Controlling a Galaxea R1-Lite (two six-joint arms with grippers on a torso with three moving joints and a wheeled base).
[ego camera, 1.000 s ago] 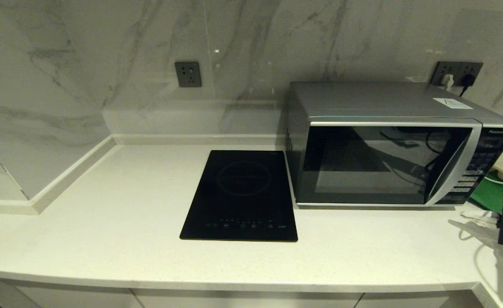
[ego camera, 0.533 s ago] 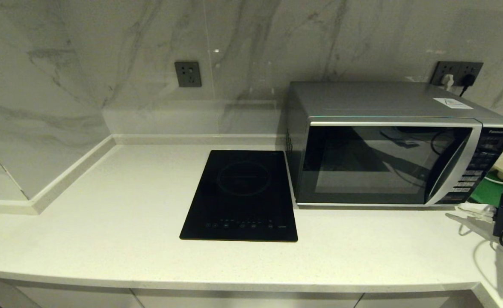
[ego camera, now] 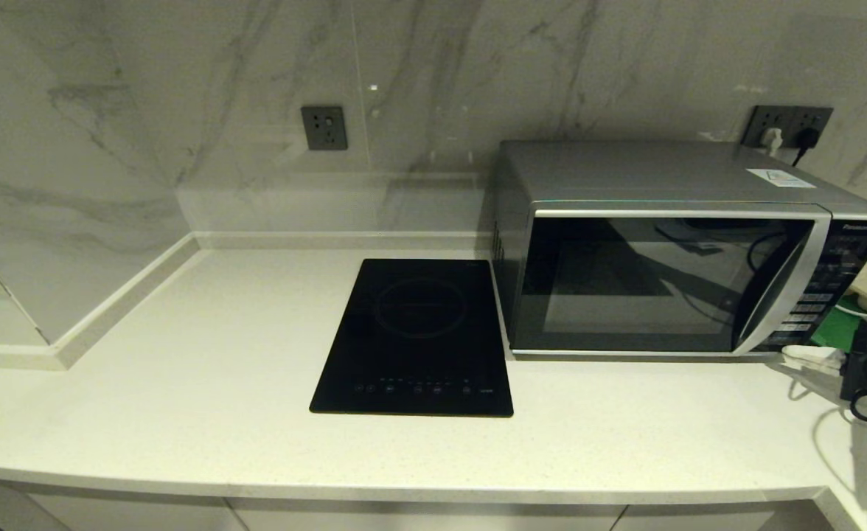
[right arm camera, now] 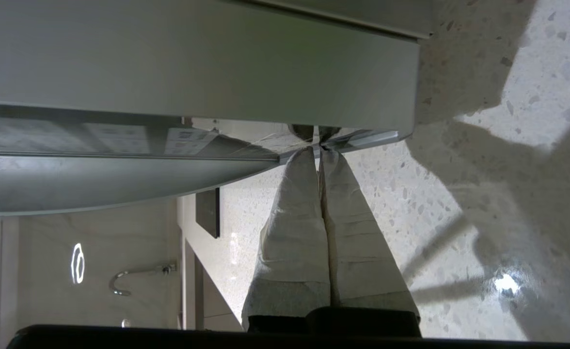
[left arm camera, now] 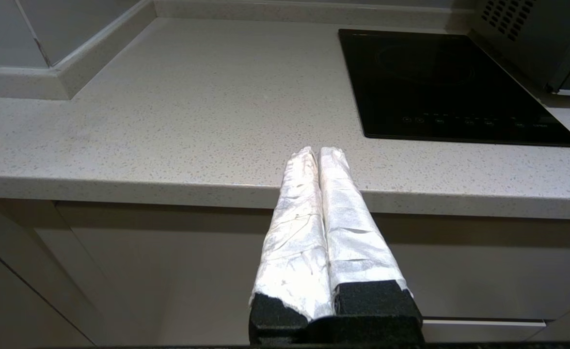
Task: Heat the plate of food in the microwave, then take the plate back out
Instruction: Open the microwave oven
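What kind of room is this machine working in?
Most likely a home-style kitchen: a silver microwave stands beside a black induction hob on a pale stone countertop, with marble-look walls behind.

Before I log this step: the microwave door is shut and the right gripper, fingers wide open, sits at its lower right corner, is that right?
Not quite. The right wrist view shows the right gripper with its fingers pressed together, not open. The microwave door is indeed shut, and that gripper is at its lower right corner.
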